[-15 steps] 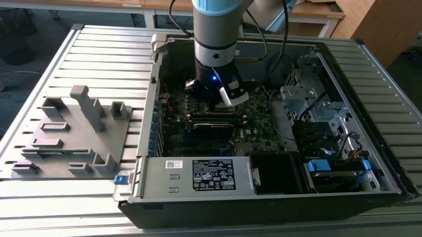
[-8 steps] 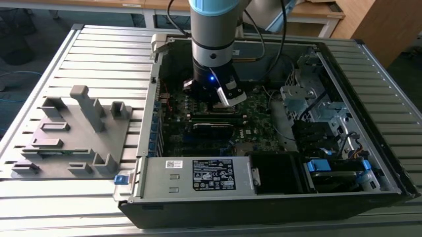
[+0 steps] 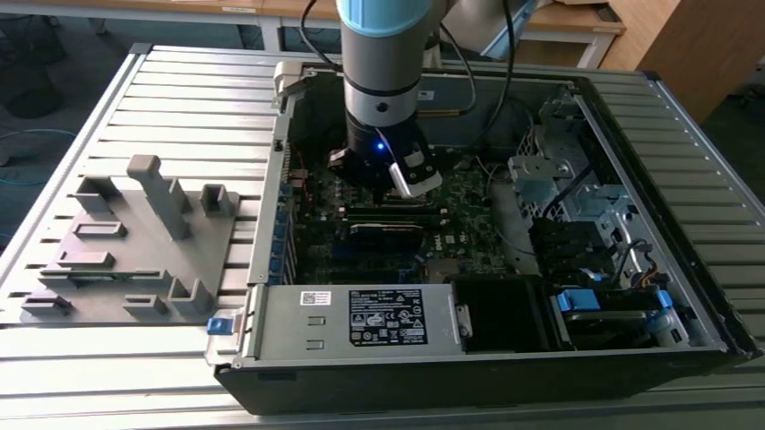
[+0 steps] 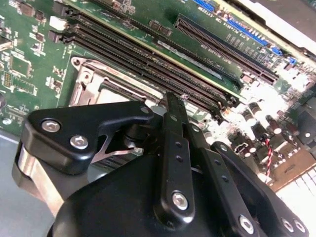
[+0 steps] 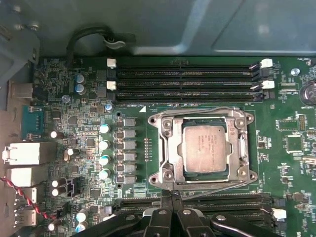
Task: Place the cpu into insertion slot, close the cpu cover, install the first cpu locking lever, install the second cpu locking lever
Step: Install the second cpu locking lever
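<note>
I see the gripper (image 5: 170, 197) pinched closed w/ nothing in it, tips just short of the cpu (image 5: 205, 148), which sits under the cpu cover (image 5: 170, 148).

This looks like a lab or workshop where a robot works on computers. A big table (image 3: 107, 98) made of grey metal strips holds an open computer case (image 3: 502, 358) lying on its side. Inside the case is a green board (image 5: 74, 98) full of tiny parts, long black slots (image 5: 182, 81) and wires. A robot arm (image 3: 380, 54) reaches down into the case from above. Beside the case, on the exterior view's left, sits a grey plastic holder (image 3: 132, 242) with posts and pockets for parts. Behind the table stand wooden desks (image 3: 574, 22) and a wooden cabinet (image 3: 687, 45), like in a work room.
</note>
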Available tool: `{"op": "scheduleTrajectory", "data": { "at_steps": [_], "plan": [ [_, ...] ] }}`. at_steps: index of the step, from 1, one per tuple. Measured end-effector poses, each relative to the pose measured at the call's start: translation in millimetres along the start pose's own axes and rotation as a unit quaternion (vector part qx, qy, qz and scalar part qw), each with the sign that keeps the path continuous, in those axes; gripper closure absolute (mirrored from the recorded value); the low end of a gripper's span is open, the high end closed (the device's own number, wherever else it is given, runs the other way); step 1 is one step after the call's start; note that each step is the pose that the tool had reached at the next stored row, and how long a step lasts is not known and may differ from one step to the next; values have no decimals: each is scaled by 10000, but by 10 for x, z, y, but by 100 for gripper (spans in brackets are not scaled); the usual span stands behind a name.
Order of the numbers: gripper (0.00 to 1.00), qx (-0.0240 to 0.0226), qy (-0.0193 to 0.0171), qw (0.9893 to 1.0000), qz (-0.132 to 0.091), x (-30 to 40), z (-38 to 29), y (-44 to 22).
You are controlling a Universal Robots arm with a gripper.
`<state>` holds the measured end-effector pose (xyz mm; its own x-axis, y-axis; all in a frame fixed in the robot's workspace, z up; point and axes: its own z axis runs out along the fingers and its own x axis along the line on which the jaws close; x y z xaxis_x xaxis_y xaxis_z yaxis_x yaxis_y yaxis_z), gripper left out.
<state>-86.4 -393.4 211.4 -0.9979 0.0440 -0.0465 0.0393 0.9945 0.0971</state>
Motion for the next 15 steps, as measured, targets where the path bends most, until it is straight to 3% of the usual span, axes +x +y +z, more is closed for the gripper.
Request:
{"op": "scheduleTrajectory", "data": {
  "at_steps": [10, 15],
  "plan": [
    [89, -9, 30, 10000, 4, 18, 84, -9],
    [89, -133, 47, 9999, 11, 19, 88, -10]
  ]
}}
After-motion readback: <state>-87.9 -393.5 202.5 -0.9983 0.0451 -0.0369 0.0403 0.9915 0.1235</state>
